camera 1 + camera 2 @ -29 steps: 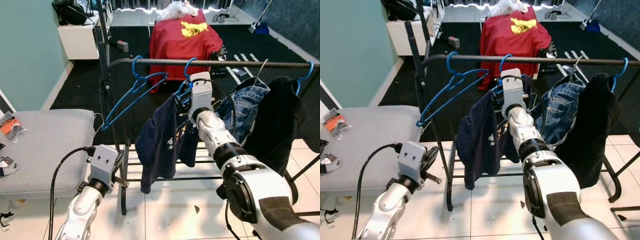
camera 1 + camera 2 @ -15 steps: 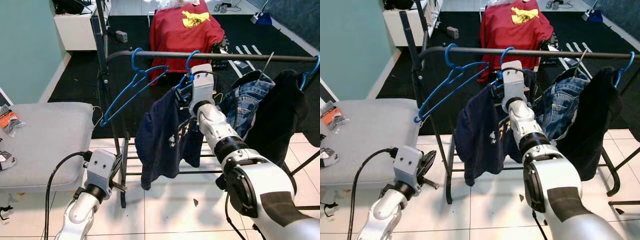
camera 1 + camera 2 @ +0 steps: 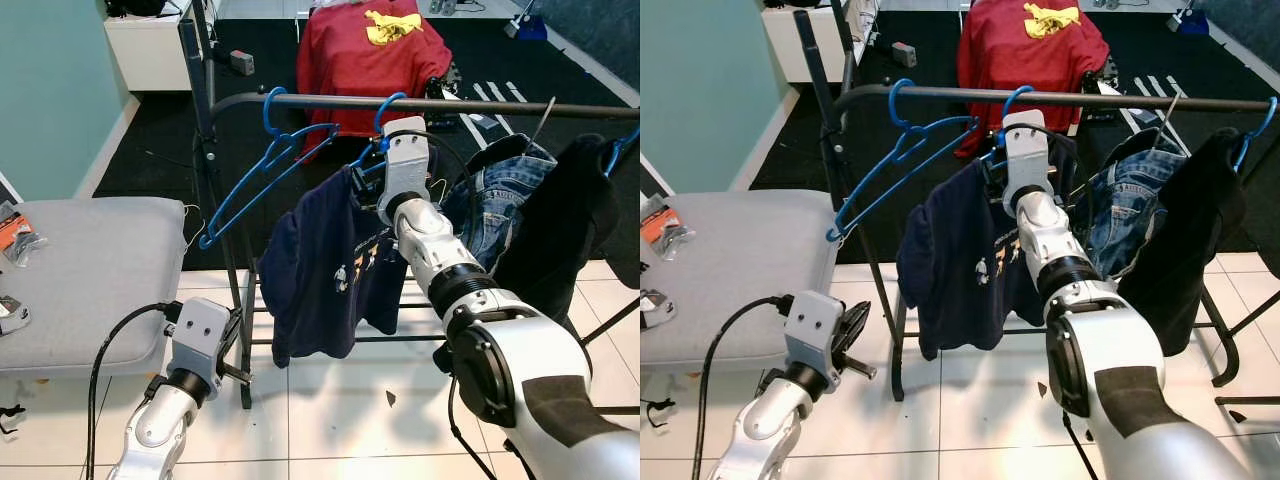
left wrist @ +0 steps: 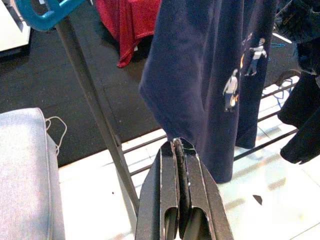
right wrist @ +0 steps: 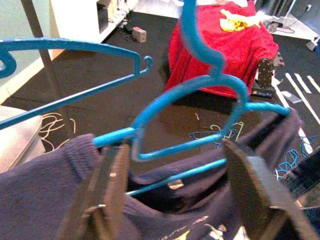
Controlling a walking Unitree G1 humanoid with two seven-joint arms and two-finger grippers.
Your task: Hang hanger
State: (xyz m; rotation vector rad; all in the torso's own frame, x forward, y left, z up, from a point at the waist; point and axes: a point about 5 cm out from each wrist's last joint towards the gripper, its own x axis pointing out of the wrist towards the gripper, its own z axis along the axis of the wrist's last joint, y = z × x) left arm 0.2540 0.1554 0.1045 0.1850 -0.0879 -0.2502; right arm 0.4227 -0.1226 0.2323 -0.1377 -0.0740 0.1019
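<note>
Right gripper point(image 5: 175, 190), now spread, has released the blue hanger point(image 5: 200, 95) on the rail point(image 3: 450, 105).

Home laundry corner: clothes rack point(image 3: 420, 104), grey padded seat.

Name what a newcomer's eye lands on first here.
The navy T-shirt on its blue hanger, hooked over the dark clothes rail, with the right end effector open at its collar. Behind the rail, a bright red garment draped over something on the dark floor.

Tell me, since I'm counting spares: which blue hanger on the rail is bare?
The leftmost blue hanger, tilted beside the rack's post; the others carry clothes.
</note>
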